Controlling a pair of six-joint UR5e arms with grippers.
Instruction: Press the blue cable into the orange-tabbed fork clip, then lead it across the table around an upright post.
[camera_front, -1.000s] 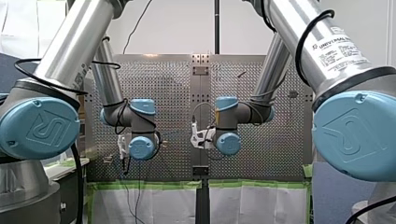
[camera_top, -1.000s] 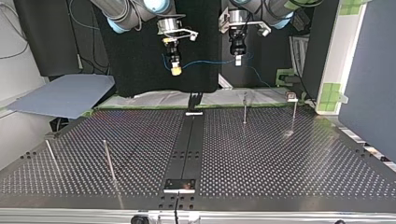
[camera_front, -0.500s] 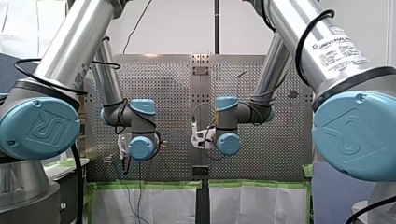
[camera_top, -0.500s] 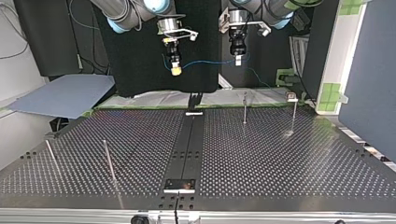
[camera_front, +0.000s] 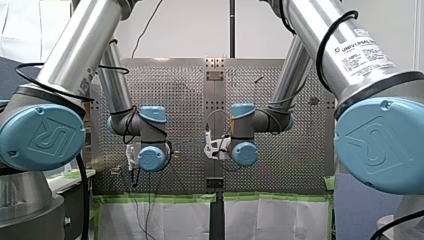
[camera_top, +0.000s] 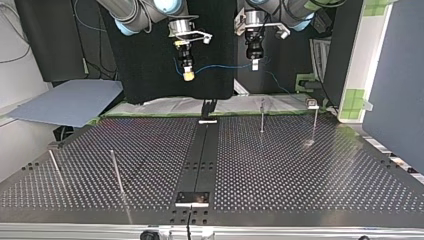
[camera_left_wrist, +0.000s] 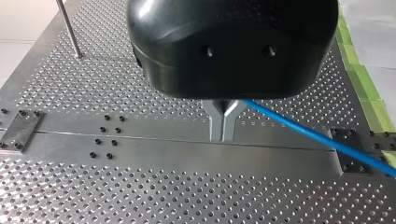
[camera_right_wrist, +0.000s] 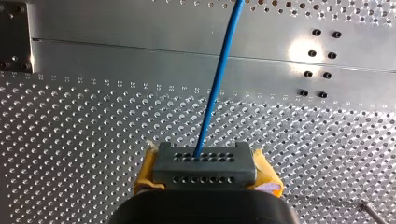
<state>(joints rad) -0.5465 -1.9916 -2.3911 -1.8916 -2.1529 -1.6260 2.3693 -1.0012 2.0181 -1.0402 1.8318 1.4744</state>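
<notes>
Jaws on blue cable (camera_right_wrist: 217, 79); "UNIVERSAL ROBOTS" label (camera_front: 363, 51)

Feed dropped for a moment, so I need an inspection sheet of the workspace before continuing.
Surface: perforated table with a solid centre strip.
Job's things: blue cable held in the air between both hands, not yet at any post; four upright posts stand on the table; small fixture at the far edge may be the fork clip, too small to tell.
Clutter: nothing seen.
Hands: left hand, metal fingers, shut on the cable; right hand, yellow pads, shut on the cable.
Cables: black cables loop along both arms.
Surroundings: grey sheet at the top view's left; green tape bordering the table.
</notes>
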